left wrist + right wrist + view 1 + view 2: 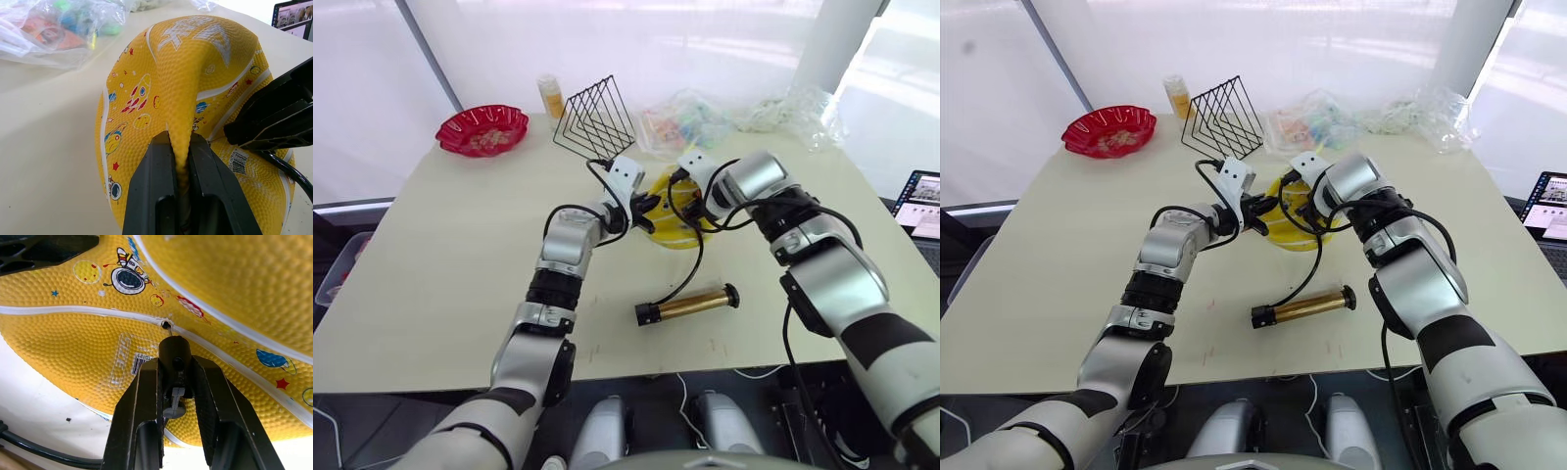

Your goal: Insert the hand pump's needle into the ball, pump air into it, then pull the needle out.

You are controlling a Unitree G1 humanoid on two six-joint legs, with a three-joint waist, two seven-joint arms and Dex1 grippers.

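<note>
Nearest the desk's front edge lies the slim gold-brass hand pump [688, 304] with black end caps, its thin black hose [690, 262] curving up to the ball. Mid-desk, the squashed yellow pebbled rubber ball [195, 93], with white seams and small rocket and astronaut prints, has a raised fold pinched between the left gripper's [182, 161] black fingers. Right gripper [175, 382] is clamped on the small black fitting, whose thin metal needle [169, 331] points at the ball's valve hole [166, 324].

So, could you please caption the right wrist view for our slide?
Right end effector holds the needle fitting at the valve hole of the yellow ball.
</note>
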